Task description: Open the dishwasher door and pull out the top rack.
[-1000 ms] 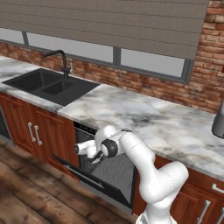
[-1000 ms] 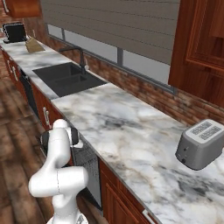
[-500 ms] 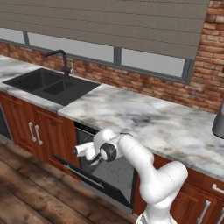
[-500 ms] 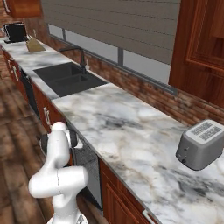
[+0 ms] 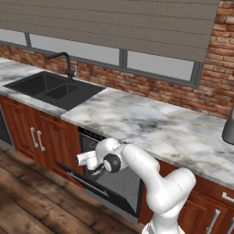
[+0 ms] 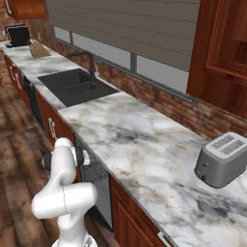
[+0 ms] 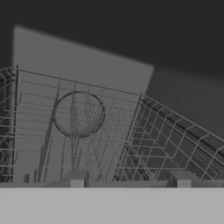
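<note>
You can't see much of the top rack point(image 7: 131, 144): just grey wires in the dark, right in front of your gripper point(image 7: 130, 178). Its tips stand apart, holding nothing. The dishwasher door point(image 5: 107, 185) hangs open under the counter point(image 5: 151, 125), beside the sink point(image 5: 55, 87).

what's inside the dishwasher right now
Grey wire rack with grid walls, seen up close in the hand view. No dishes visible on it. The cavity above is dark; anything deeper cannot be made out.
</note>
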### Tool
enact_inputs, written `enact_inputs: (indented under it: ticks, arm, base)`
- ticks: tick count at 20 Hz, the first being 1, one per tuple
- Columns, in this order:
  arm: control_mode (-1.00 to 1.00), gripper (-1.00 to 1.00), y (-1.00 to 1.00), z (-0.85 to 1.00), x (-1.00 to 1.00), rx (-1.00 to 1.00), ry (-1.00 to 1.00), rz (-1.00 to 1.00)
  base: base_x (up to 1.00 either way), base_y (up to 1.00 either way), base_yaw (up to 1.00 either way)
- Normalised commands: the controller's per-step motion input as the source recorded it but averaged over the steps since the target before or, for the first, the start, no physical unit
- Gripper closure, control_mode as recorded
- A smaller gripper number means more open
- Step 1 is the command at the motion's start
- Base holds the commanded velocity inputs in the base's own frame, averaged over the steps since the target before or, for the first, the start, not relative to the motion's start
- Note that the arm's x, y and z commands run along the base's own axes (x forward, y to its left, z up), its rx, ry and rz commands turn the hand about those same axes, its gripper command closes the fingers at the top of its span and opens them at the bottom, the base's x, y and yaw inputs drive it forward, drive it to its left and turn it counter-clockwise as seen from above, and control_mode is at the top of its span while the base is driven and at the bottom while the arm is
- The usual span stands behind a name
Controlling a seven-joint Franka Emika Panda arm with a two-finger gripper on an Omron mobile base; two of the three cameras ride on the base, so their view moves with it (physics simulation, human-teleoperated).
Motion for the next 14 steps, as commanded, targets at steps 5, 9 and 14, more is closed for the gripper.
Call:
enact_inputs:
  ticks: [5, 9, 14]
  arm:
    - [-1.00, -1.00, -0.67, 0.01, -0.30, 0.08, -0.26, -0.06]
    - [-1.00, -1.00, -0.57, 0.07, -0.03, 0.10, -0.24, -0.04]
    - [-1.00, -1.00, -0.57, 0.14, 0.00, 0.15, -0.25, 0.00]
  base:
    - [0.00, 0.00, 0.00]
    - [0.00, 0.00, 0.00]
    - [0.00, 0.00, 0.00]
